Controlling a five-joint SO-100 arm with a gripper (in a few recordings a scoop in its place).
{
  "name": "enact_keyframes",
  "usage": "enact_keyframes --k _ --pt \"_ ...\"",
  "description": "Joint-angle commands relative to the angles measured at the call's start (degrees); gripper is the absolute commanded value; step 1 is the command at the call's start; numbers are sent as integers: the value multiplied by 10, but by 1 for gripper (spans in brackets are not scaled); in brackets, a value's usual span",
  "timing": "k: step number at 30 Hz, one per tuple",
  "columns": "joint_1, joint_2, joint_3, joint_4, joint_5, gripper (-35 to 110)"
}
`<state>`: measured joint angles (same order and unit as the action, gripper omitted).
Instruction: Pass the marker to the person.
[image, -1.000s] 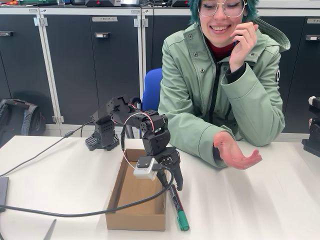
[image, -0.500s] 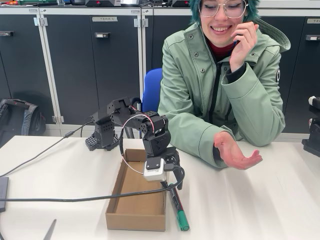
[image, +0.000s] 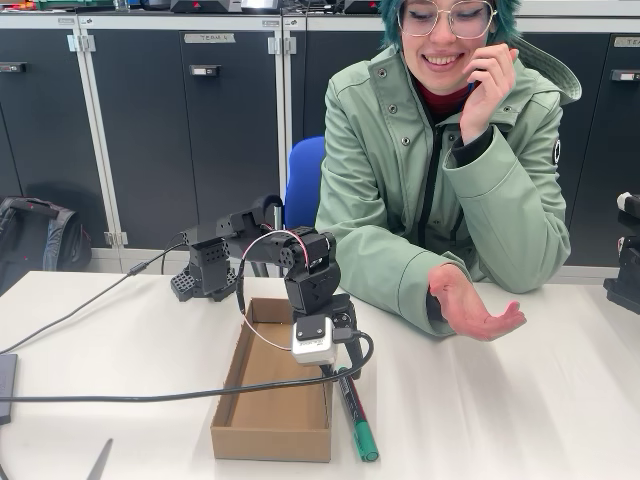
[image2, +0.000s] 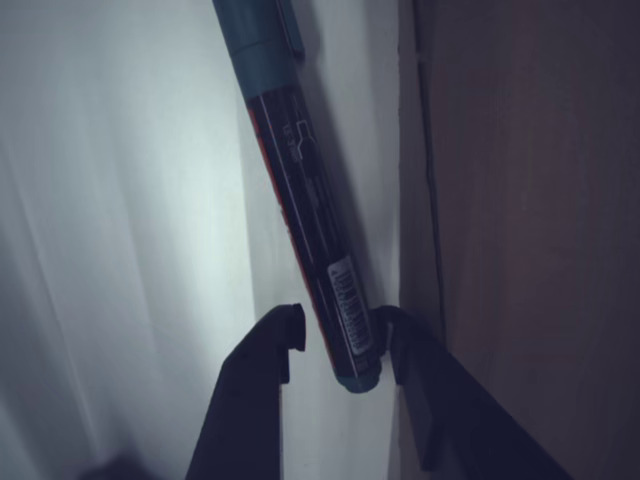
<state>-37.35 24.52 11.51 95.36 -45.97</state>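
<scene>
An open cardboard box (image: 270, 400) sits on the white table (image: 520, 400), its long side running toward the camera, and a black cable (image: 120, 398) trails across the tabletop to the left edge. Behind, a blue chair (image: 303, 180) stands before dark cabinet doors (image: 180, 120), with a black bag (image: 40, 240) on the floor at left.

Materials and finishes at the table.
Marker (image2: 305, 200): smooth plastic barrel with a glossy printed label and a green plastic cap. Gripper (image2: 340, 345): matt black plastic. Box (image: 262, 400): plain brown cardboard, matt. Table (image: 520, 400): smooth white top with a soft sheen. Person (image: 450, 170): sage jacket of matt woven cloth.
</scene>
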Motion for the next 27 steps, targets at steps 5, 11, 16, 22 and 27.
enact_keyframes --k 5,11,16,22,27 --pt "77 -62 7 41 32 14" --pt "90 -53 18 41 57 14" --pt "97 -69 -33 16 33 14" --pt "85 -94 -79 31 2 14" --pt "80 -110 -107 41 -37 14"
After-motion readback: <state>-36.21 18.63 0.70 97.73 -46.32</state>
